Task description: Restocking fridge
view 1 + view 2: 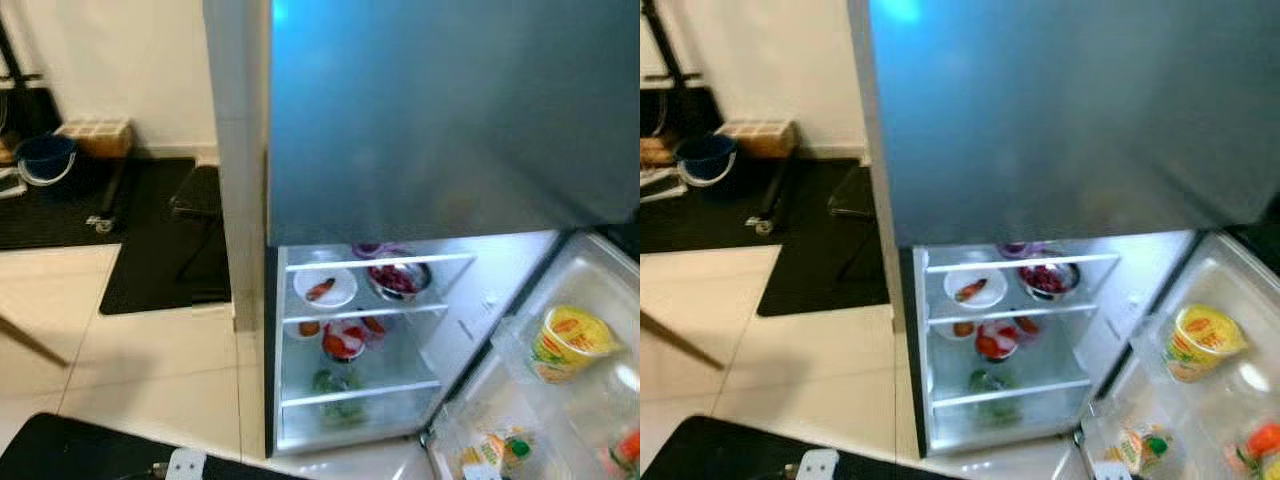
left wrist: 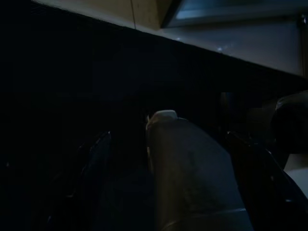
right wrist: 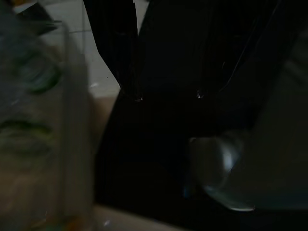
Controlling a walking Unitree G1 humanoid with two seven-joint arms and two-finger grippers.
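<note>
Nothing sits between left pincer [image 2: 178,159] fingers.

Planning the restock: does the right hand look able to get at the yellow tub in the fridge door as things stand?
Probably yes. The fridge door stands open on the robot's right, and the yellow tub sits exposed in its shelf with nothing in front.

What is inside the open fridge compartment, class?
Fridge shelves hold a white plate, a metal bowl of dark red food, and red and green items below; anything behind them is hidden.
</note>
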